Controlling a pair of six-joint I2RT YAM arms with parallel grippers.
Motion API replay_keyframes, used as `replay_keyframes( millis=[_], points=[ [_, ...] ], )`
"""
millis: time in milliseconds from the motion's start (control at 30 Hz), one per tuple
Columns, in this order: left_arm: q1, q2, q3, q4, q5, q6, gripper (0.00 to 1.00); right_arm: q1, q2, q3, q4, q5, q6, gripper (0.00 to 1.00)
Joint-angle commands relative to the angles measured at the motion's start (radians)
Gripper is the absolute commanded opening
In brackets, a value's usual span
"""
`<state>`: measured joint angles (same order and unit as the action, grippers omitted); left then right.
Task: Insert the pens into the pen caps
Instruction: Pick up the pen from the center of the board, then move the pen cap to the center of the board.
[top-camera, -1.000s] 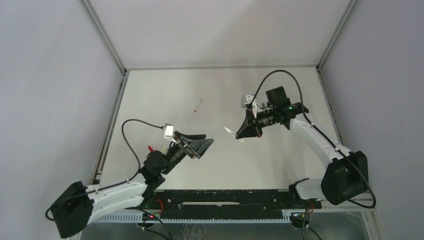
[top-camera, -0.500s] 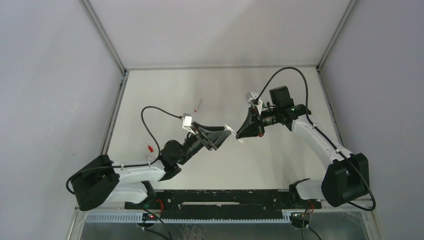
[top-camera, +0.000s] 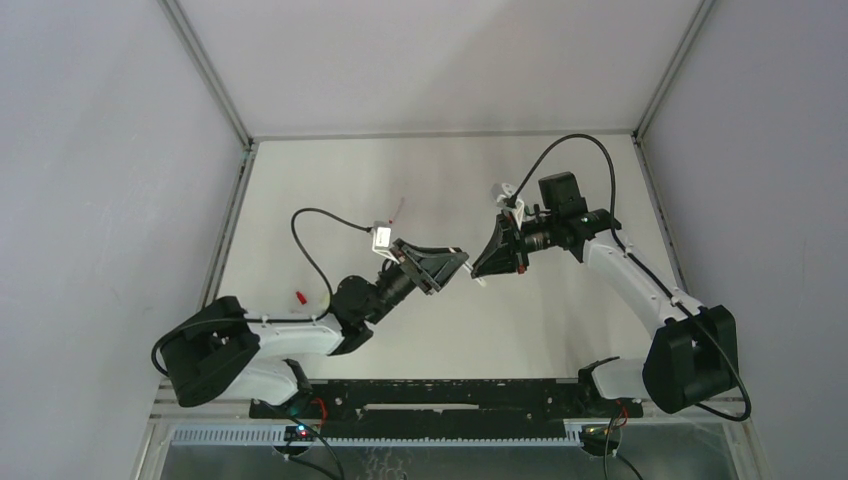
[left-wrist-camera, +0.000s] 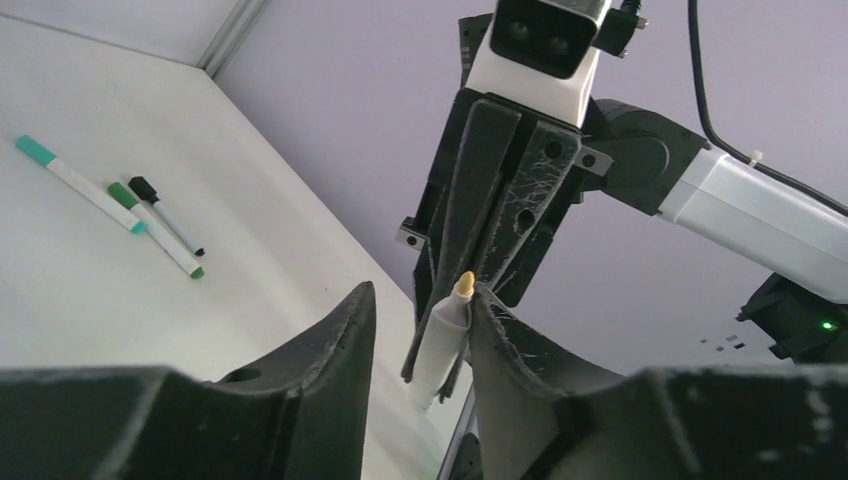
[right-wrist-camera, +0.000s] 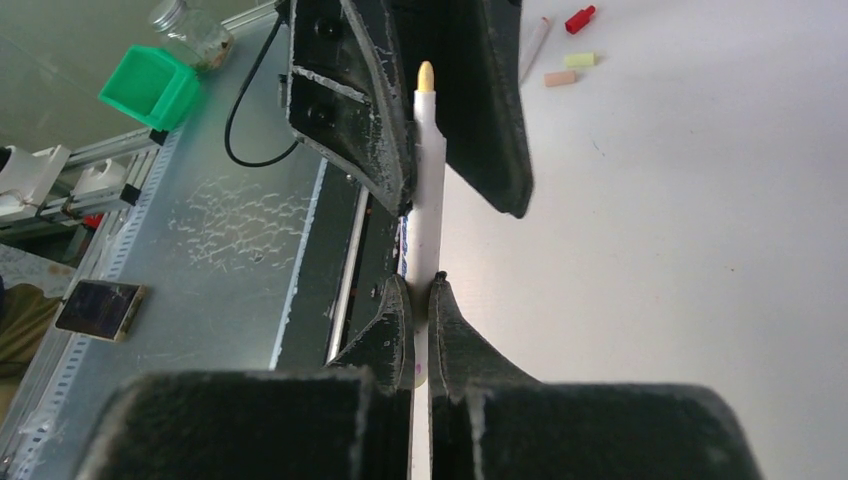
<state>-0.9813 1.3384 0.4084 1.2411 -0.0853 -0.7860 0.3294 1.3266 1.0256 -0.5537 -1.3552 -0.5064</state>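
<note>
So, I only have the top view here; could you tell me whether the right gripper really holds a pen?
Observer: Yes. The right gripper is shut on the white barrel of a pen, and the pen's tip is yellow and uncapped.
Operator: Thank you. Has the left gripper closed on it as well?
Observer: No. The left gripper is open and holds nothing; it straddles the tip end of the pen.
Operator: And can you see any loose caps?
Observer: Yes, in the right wrist view: a red cap, a yellow-green cap and a peach cap lie together on the table.
</note>
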Motion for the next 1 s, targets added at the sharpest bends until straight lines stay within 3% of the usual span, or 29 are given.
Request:
replay_keyframes(
  millis=[0,67,233,400,467,533,800,867,967],
  points=[
    [-0.005,0.021,0.061,0.057,0.008,-0.002,0.37,0.006,0.002,-0.002,0.034,-0.022,0.025,0.0],
    [-0.005,0.031,0.064,0.066,0.015,-0.006,0.27,0.005,0.002,-0.002,0.038,-0.022,0.032,0.0],
    [-0.005,0.054,0.071,0.085,0.032,-0.019,0.15,0.004,-0.002,-0.019,0.082,-0.02,0.077,0.0],
    [-0.006,0.069,0.076,0.099,0.044,-0.028,0.13,0.001,-0.002,-0.021,0.098,-0.015,0.096,0.0],
    [-0.005,0.075,0.074,0.11,0.045,-0.031,0.05,-0.001,-0.003,-0.027,0.122,-0.014,0.12,0.0],
    [-0.005,0.079,0.067,0.133,0.034,-0.035,0.0,-0.003,-0.004,-0.035,0.139,-0.014,0.136,0.1],
    [-0.007,0.073,0.078,0.155,-0.017,-0.032,0.0,0.011,-0.001,-0.068,0.22,-0.016,0.223,0.4],
    [-0.008,0.073,0.087,0.156,-0.022,-0.028,0.0,0.018,0.0,-0.072,0.237,-0.012,0.247,0.45],
    [-0.008,0.074,0.091,0.157,-0.03,-0.025,0.0,0.023,-0.001,-0.083,0.288,-0.013,0.309,0.43]
  ],
)
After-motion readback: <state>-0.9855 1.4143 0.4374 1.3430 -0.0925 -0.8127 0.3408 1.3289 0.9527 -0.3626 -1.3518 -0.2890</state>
